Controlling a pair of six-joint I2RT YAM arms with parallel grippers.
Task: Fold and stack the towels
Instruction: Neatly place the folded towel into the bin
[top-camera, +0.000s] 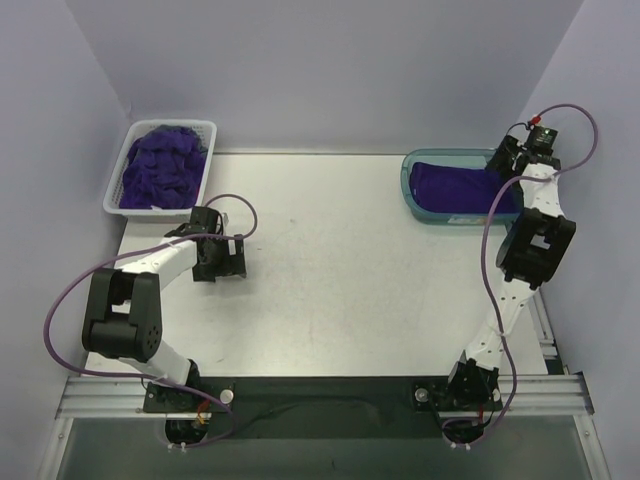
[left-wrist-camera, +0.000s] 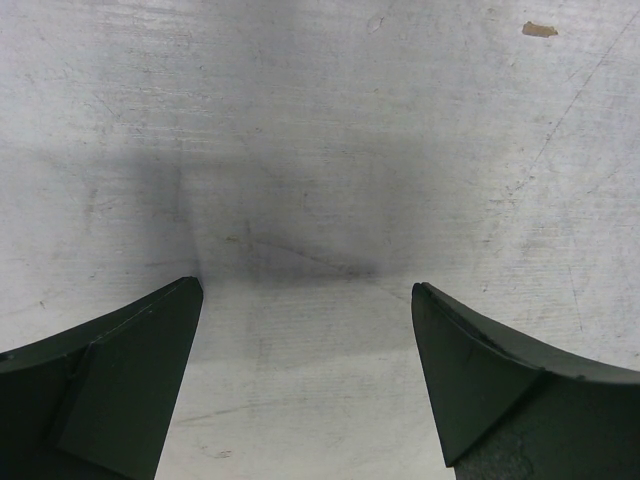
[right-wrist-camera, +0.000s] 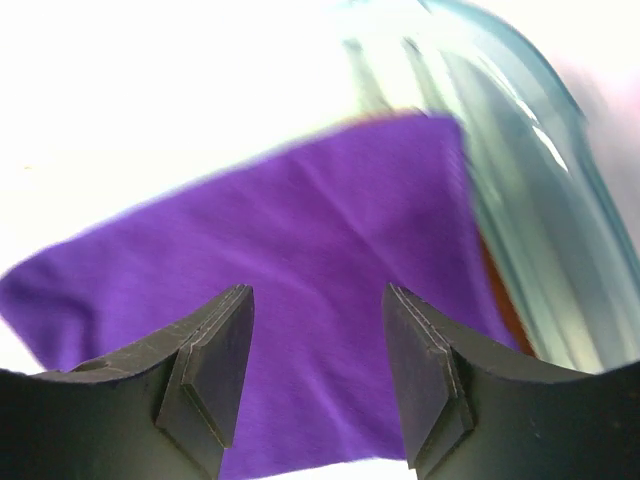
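Where folded, purple towel (top-camera: 452, 186) lies flat | others (top-camera: 160, 166) crumpled in basket (top-camera: 176, 124)

Purple towel (right-wrist-camera: 320, 250) blurred in the right wrist view, orange sliver (right-wrist-camera: 497, 300) beneath mostly hidden, tray wall (right-wrist-camera: 530, 200) smeared.

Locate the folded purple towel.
Top view: the folded purple towel lies in the teal tray at the far right of the table, beneath the right gripper.
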